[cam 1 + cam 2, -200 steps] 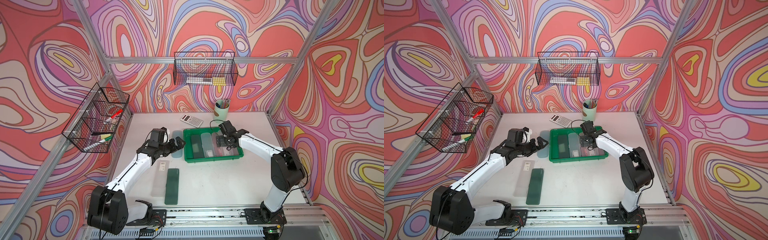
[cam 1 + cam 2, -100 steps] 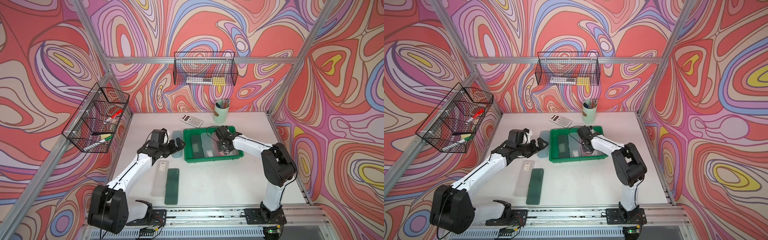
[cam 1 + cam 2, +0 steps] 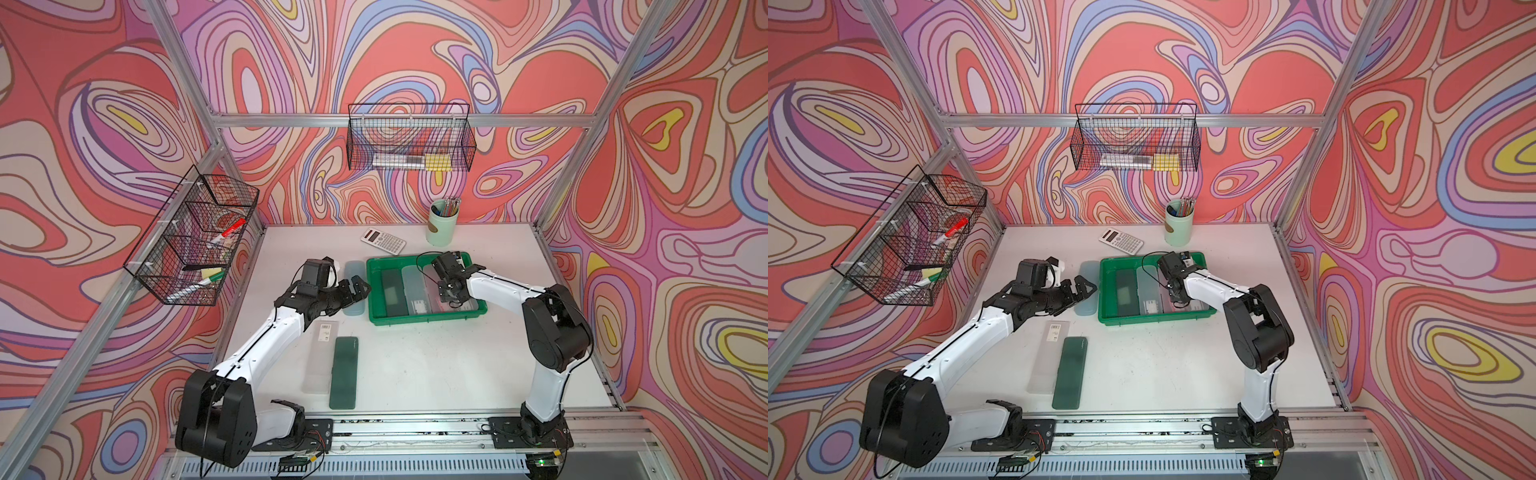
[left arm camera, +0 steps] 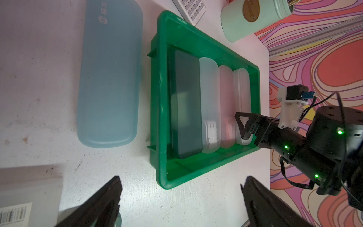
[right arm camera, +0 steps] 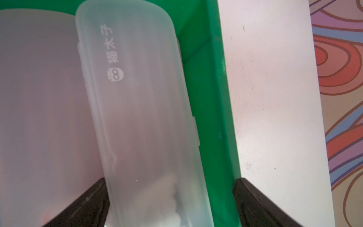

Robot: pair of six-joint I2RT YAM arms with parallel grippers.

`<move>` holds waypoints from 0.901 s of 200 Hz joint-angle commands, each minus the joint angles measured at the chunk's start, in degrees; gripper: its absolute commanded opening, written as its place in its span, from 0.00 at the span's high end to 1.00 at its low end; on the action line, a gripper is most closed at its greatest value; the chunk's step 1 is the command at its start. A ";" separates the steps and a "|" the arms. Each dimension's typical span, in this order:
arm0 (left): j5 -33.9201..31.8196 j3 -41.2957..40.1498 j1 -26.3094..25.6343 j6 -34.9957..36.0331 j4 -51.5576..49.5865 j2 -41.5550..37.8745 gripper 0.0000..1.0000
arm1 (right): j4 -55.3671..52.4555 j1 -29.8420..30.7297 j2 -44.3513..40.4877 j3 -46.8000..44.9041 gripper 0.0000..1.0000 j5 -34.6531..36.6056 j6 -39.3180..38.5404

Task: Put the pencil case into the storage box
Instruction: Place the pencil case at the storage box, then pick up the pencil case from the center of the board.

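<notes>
The green storage box (image 3: 428, 320) (image 3: 1154, 318) holds several pencil cases side by side: dark green (image 4: 185, 104), frosted (image 4: 209, 98), pink (image 5: 39, 98), and a frosted one (image 5: 137, 108) leaning between the pink case and the box wall. My right gripper (image 3: 451, 291) (image 5: 170, 181) is low in the box and open. One finger sits beside that leaning case, the other over the box's outer wall. A blue pencil case (image 4: 110, 78) (image 3: 355, 270) lies on the table left of the box. My left gripper (image 3: 360, 287) (image 4: 182, 178) hovers open over its near end, holding nothing.
A clear frosted case (image 3: 320, 357) and a dark green case (image 3: 344, 372) lie on the near table. A calculator (image 3: 383, 242) and a cup of pencils (image 3: 441, 228) stand behind the box. Black wire baskets hang on the back wall (image 3: 409, 143) and left wall (image 3: 195, 237).
My right gripper has slid toward the near end of the box, and that arm's elbow has swung in. The left arm has stayed put.
</notes>
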 commanded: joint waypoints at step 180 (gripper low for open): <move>-12.89 -7.50 5.64 2.56 -20.23 -17.04 0.01 | 4.23 19.70 -33.82 -13.70 0.05 -17.79 27.28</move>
